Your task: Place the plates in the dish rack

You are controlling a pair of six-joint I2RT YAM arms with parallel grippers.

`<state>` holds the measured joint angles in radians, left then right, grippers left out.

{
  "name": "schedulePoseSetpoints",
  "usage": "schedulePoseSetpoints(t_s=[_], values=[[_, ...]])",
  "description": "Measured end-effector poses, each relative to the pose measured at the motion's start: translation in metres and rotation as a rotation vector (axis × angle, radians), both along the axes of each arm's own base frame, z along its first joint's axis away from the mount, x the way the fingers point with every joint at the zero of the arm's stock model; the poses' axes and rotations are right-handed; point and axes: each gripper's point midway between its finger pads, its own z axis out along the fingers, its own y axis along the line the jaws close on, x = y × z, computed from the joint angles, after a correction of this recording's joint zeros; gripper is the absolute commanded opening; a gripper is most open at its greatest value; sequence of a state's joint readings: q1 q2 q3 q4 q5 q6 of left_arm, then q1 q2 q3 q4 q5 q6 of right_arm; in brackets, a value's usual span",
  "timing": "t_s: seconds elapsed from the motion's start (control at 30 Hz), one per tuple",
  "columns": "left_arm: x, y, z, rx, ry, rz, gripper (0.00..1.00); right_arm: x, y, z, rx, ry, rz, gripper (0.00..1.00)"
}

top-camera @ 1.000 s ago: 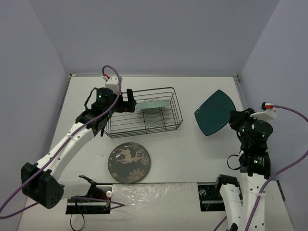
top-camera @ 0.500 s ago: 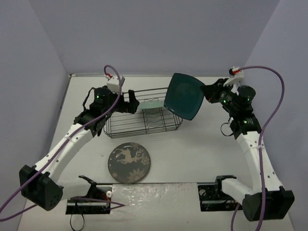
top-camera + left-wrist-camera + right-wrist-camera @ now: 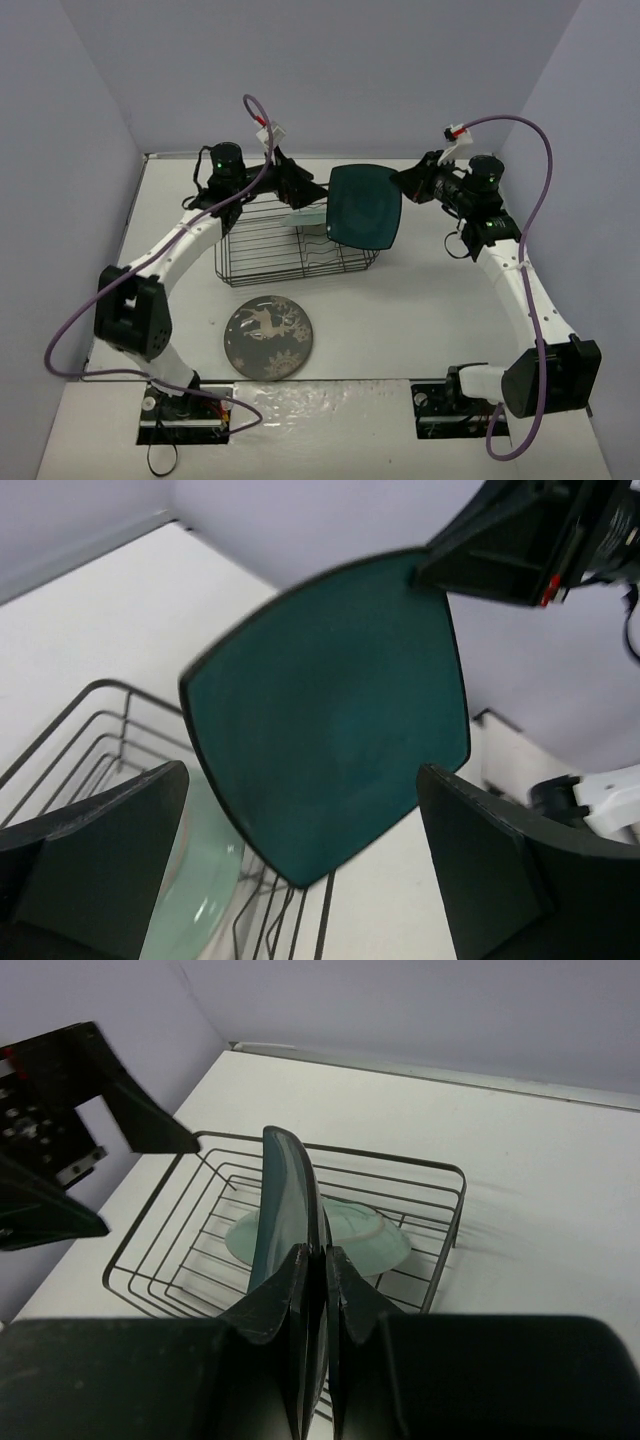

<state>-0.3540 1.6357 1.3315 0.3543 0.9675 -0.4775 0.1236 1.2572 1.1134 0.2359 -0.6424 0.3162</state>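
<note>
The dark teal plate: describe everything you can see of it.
The dark teal plate is a rounded square with a thin dark rim, smooth and glazed like ceramic. It hangs on edge, tilted, over the dish rack's right end, pinched at one edge by the right hand; nothing else visibly touches it.

The dark teal plate [image 3: 365, 205] stands on edge in the air over the right end of the black wire dish rack [image 3: 262, 245], and the small mint-green plate [image 3: 310, 216] lies inside it (the grey deer plate [image 3: 268, 337] lies flat in front).
</note>
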Motion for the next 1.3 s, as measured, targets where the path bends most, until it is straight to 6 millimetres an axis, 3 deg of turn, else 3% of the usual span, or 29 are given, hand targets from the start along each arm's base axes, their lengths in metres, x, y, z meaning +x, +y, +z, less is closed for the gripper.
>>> schedulePoseSetpoints(t_s=[0.07, 0.2, 0.33, 0.4, 0.5, 0.63, 0.77, 0.9, 0.93, 1.0, 1.07, 1.3], values=[[0.016, -0.009, -0.009, -0.076, 0.060, -0.058, 0.97, -0.001, 0.002, 0.001, 0.004, 0.000, 0.008, 0.00], [0.037, -0.016, -0.044, -0.203, 0.258, -0.132, 0.97, -0.003, 0.006, 0.007, 0.016, -0.007, 0.023, 0.00], [0.047, -0.017, -0.080, -0.273, 0.472, -0.166, 0.97, -0.003, 0.008, 0.011, 0.018, -0.016, 0.031, 0.00], [0.046, -0.018, -0.086, -0.289, 0.533, -0.180, 0.97, -0.003, 0.009, 0.010, 0.020, -0.012, 0.032, 0.00], [0.041, -0.018, -0.076, -0.305, 0.531, -0.203, 0.96, -0.001, 0.010, 0.006, 0.021, 0.002, 0.033, 0.00], [0.026, -0.020, -0.044, -0.316, 0.438, -0.236, 0.89, 0.004, 0.011, 0.000, 0.023, 0.018, 0.033, 0.00], [0.007, -0.027, -0.017, -0.322, 0.343, -0.281, 0.70, 0.011, 0.010, 0.003, 0.041, 0.006, 0.025, 0.00], [0.000, -0.035, -0.017, -0.320, 0.349, -0.304, 0.56, 0.011, 0.014, 0.011, 0.066, -0.020, 0.039, 0.00], [-0.001, -0.036, -0.018, -0.318, 0.353, -0.308, 0.51, 0.012, 0.015, 0.013, 0.071, -0.025, 0.043, 0.00], [-0.002, -0.037, -0.020, -0.314, 0.361, -0.312, 0.21, 0.013, 0.015, 0.015, 0.080, -0.031, 0.043, 0.00], [-0.001, -0.036, -0.021, -0.312, 0.367, -0.311, 0.03, 0.013, 0.016, 0.018, 0.089, -0.040, 0.048, 0.00], [-0.003, -0.034, -0.023, -0.302, 0.330, -0.301, 0.00, 0.011, 0.019, 0.024, 0.085, -0.062, 0.073, 0.00]])
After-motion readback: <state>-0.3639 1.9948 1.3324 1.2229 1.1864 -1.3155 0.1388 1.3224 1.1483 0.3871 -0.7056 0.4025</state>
